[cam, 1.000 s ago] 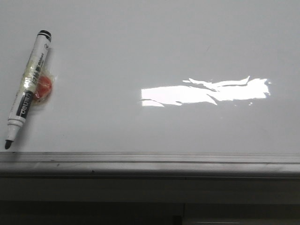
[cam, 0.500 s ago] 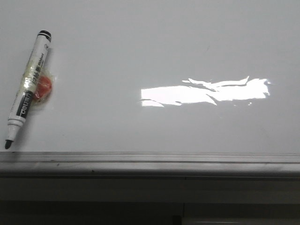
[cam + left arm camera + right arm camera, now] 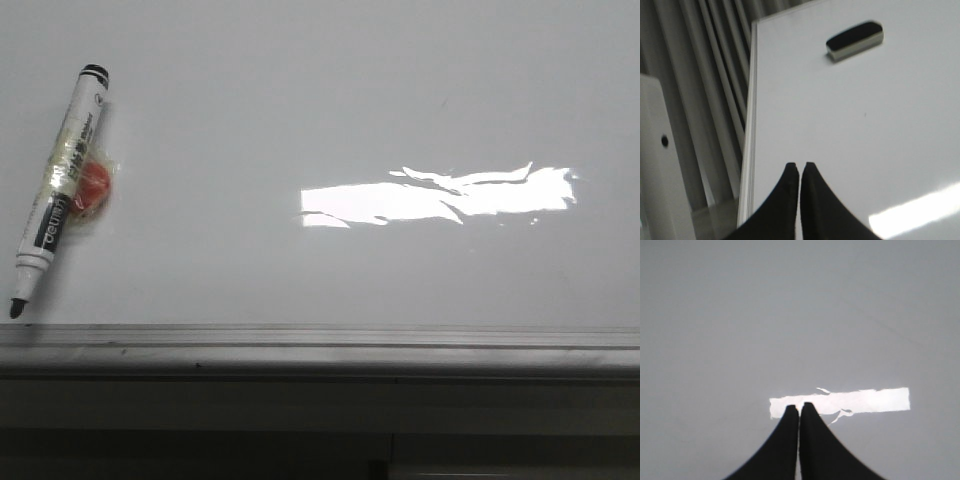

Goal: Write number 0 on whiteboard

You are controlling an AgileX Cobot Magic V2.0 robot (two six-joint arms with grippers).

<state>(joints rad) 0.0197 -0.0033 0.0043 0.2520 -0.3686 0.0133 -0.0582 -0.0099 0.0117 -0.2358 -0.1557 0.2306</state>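
The whiteboard point(image 3: 330, 110) fills the front view, with its silver rim point(image 3: 320, 340) along the near edge. No number 0 shows on it. An uncapped black-and-white marker point(image 3: 58, 190) lies at the left, tip toward the rim, with an orange lump point(image 3: 92, 188) taped to it. Neither gripper shows in the front view. My left gripper point(image 3: 799, 166) is shut and empty above the board point(image 3: 850, 115) near its side rim. My right gripper point(image 3: 799, 406) is shut and empty above the bare board point(image 3: 800, 315), over a glare patch.
A black-topped eraser point(image 3: 855, 40) lies on the board in the left wrist view. A bright glare patch point(image 3: 440, 195) sits mid-board. Grey slats point(image 3: 705, 75) and a white post point(image 3: 662, 165) stand beyond the board's side edge. A dark ledge point(image 3: 320, 420) runs below the near rim.
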